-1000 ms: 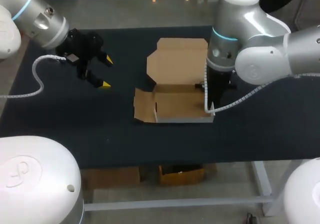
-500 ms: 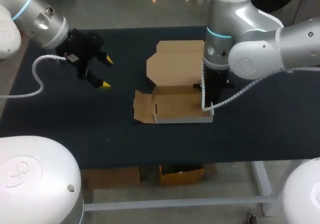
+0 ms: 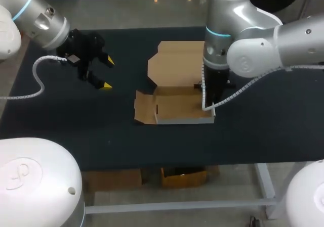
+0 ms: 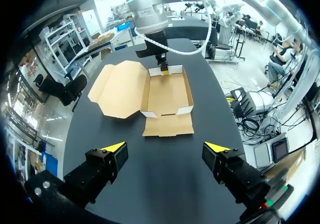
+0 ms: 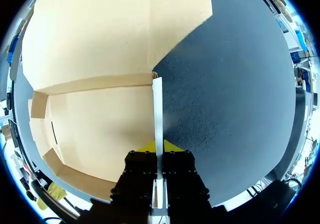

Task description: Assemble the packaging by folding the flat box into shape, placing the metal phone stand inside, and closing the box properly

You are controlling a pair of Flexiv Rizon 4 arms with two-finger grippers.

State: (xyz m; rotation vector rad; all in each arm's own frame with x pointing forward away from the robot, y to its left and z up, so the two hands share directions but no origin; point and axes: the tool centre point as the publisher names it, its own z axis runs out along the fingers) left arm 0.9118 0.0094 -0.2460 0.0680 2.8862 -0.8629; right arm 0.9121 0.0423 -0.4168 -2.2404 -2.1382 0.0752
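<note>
One side wall (image 5: 157, 104) of the box (image 3: 177, 105) is clamped between the fingers of the right gripper (image 5: 158, 146), which is set at the box's right end, one yellow tip inside the tray and one outside. The box lies on the table (image 3: 263, 131) half formed: its tray walls are raised, its lid (image 3: 177, 62) is laid flat behind it, and a loose flap (image 3: 144, 108) is spread out at its left end. The left gripper (image 4: 167, 146) is held well off to the left of the box, its fingers spread wide with nothing between them. No phone stand can be seen in any view.

The step in hand is judged to be the setting-up of that side wall. To do it well, the wall should be pinched low and brought square to the base along its crease, without the light box being dragged. The flap at the far end could be steadied by the left gripper so that the tray is not skewed.
</note>
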